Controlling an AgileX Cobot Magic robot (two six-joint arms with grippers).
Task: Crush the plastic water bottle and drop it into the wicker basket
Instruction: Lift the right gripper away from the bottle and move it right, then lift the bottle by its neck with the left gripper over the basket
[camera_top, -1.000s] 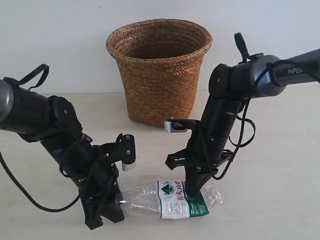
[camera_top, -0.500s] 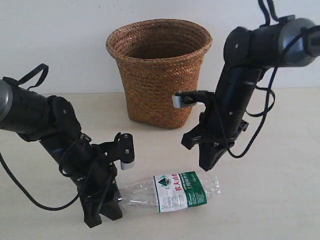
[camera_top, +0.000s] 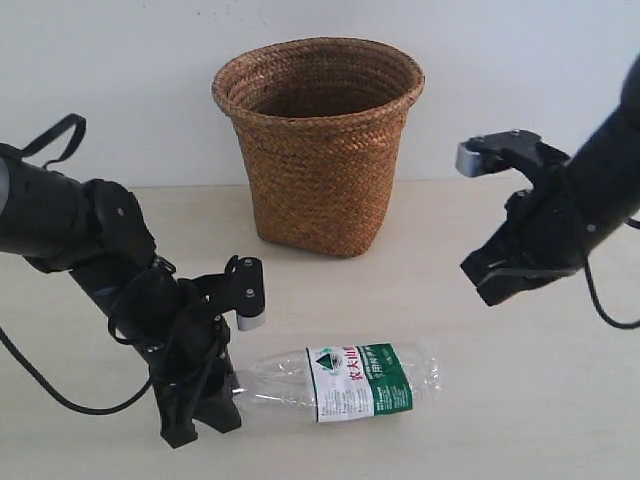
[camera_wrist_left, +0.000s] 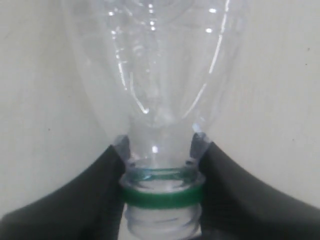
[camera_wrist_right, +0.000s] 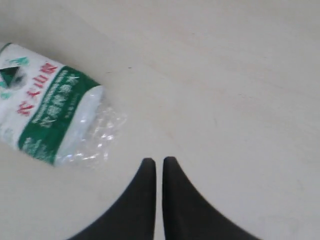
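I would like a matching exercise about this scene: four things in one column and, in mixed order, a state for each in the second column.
Things:
1. plastic water bottle
2. wicker basket
3. left gripper
4. right gripper

States:
A. standing upright, opening on top
B. jaws shut, holding nothing
C. lying on its side
D. jaws shut on the bottle's neck

Pairs: 1-C, 2-A, 3-D, 4-B
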